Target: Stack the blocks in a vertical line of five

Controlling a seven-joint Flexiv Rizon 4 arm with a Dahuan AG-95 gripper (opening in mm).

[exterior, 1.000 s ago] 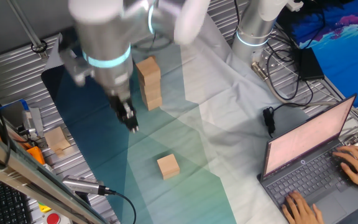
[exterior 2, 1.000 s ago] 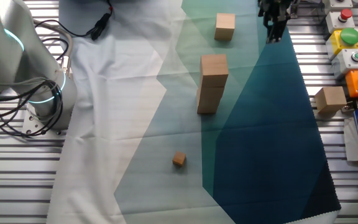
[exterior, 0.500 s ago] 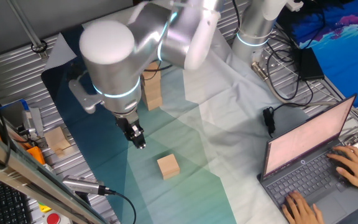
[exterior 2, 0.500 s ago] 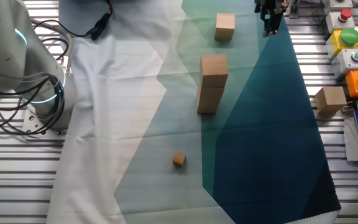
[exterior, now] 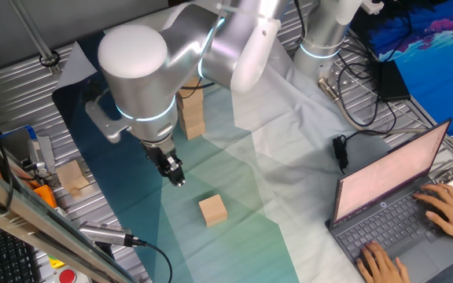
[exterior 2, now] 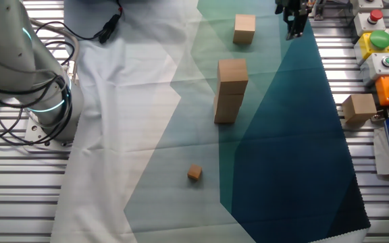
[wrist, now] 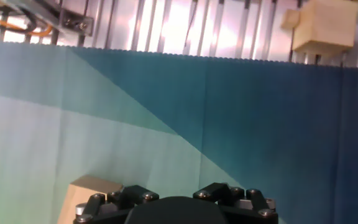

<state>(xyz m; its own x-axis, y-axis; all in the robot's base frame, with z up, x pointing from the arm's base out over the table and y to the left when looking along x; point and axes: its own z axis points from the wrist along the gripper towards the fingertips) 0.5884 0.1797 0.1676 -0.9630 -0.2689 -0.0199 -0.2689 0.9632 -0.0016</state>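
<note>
**Gripper hangs above the cloth beside a lone block, stack stands apart**

The gripper (exterior: 177, 178) hangs above the teal cloth (exterior 2: 282, 155), carrying nothing. Its fingers look close together in both fixed views, but whether they touch cannot be told; the hand view shows only the black base of the hand, not the tips.

In one fixed view a single block (exterior: 212, 210) lies flat on the cloth at about 4 o'clock from the gripper, near it but apart. In the hand view a corner of a block (wrist: 91, 191) shows at the lower left edge, beside the hand's base.

The stack of blocks (exterior 2: 229, 90) stands upright near the middle of the cloth; its count is hard to read, at least two cubes high. In the other fixed view the single block sits at 12 o'clock from it, well apart.

A small cube (exterior 2: 194, 173) rests on the cloth at 7 o'clock from the stack. A paler cube (exterior 2: 359, 108) sits off the cloth on the metal table (exterior 2: 19, 196).
</note>
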